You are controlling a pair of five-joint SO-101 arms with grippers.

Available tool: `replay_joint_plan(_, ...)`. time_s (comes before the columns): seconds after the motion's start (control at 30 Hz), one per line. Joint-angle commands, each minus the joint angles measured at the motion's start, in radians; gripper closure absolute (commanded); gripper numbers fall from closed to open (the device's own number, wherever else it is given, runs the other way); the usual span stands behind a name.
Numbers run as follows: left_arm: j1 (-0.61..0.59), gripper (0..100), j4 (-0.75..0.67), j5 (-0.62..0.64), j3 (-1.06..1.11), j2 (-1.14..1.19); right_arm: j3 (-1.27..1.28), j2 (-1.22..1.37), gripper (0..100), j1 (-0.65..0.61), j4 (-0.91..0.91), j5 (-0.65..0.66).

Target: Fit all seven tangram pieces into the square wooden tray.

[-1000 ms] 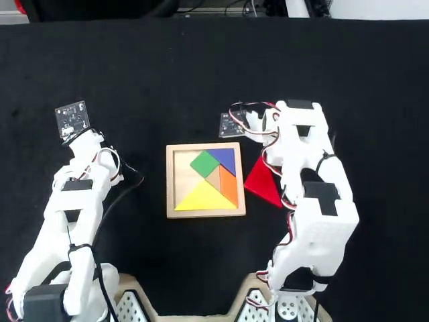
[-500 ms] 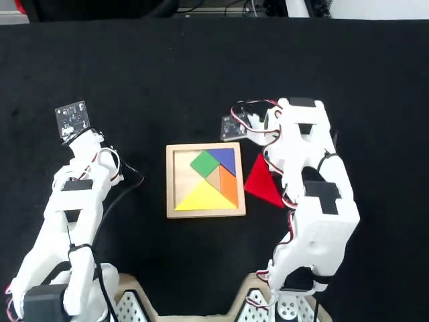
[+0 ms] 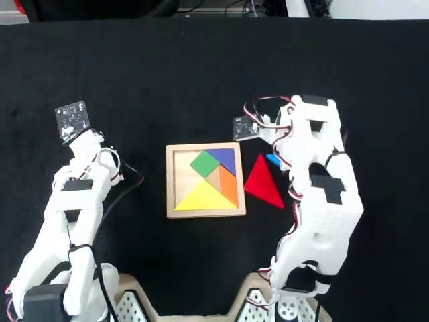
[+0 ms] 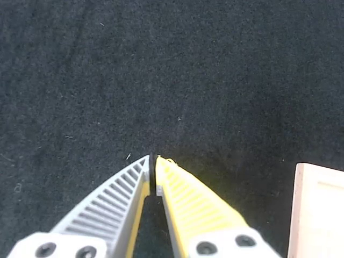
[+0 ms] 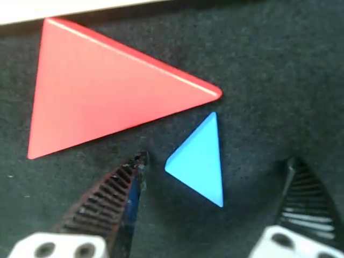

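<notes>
Your tray (image 3: 179,176) holds four pieces, perhaps a tan fifth. The red triangle (image 3: 263,182) and blue triangle (image 5: 200,158) lie on the table (image 3: 134,80) beside it. Right jaws gape astride the blue; left jaws are pinched together, empty.

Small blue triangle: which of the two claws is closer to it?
The right. The right gripper hangs open, straddling the small blue triangle; the left gripper sits shut over bare black cloth, across the wooden tray from it.
</notes>
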Motion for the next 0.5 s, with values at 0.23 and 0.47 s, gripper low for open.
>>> replay_joint_plan(0.23,0.012,97,-0.018,-0.008,-0.004,-0.031,-0.036,0.013,74.7,0.009,0.005,0.006)
replay_joint_plan(0.47,0.012,97,-0.018,-0.008,-0.004,-0.031,-0.036,0.013,81.4,0.006,0.005,0.006)
